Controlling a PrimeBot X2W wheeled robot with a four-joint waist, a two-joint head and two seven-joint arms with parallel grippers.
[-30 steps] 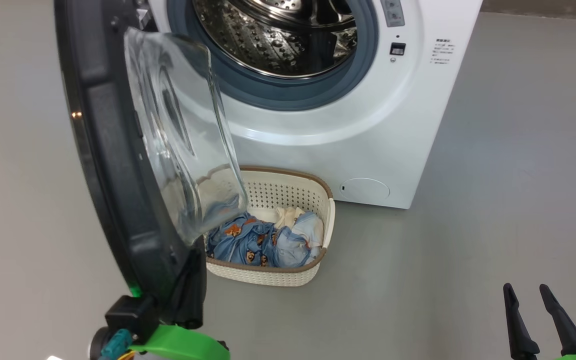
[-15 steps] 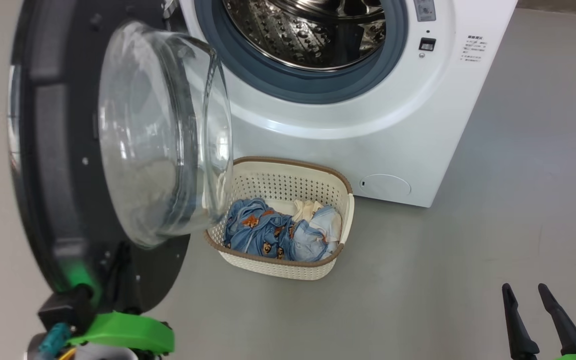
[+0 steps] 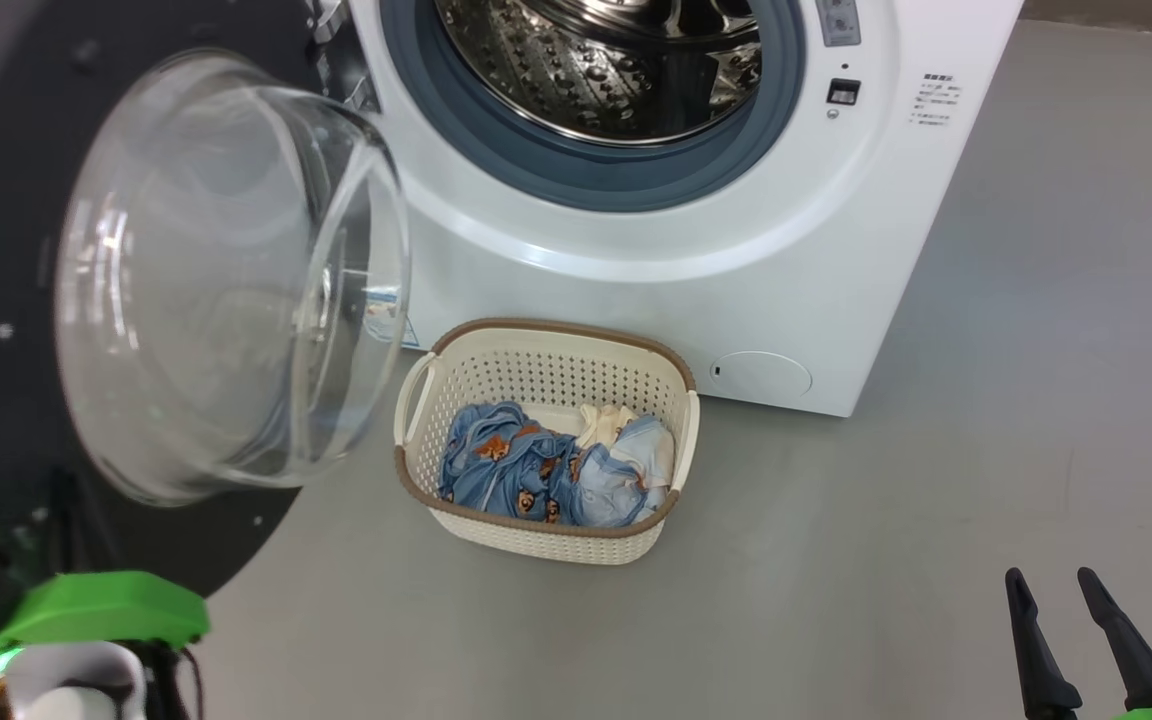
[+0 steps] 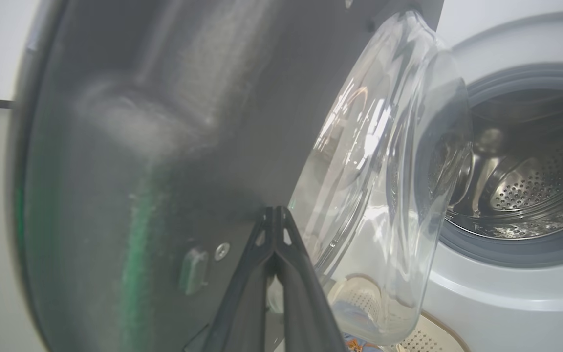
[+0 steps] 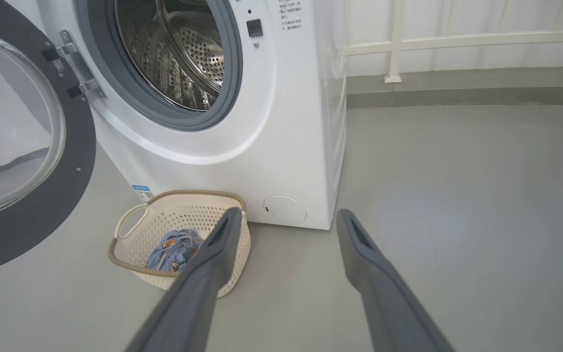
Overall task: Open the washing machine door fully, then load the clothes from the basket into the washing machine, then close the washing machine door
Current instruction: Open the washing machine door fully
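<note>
- Our left gripper (image 4: 275,211), fingers pressed together and empty, points at the open, round, black-rimmed glass washing machine door (image 3: 216,280).
- Our right gripper (image 3: 1050,580) holds its fingers apart, gripping nothing.
- Blue printed clothes (image 3: 536,470) lie in the cream perforated plastic basket (image 3: 536,545) on the grey floor (image 3: 936,500), before the big white washing machine (image 3: 686,290).

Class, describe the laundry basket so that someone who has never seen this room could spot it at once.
Find the big white washing machine. On the grey floor before it sits the basket. It alone is cream, perforated and brown-rimmed, with blue clothes inside.
</note>
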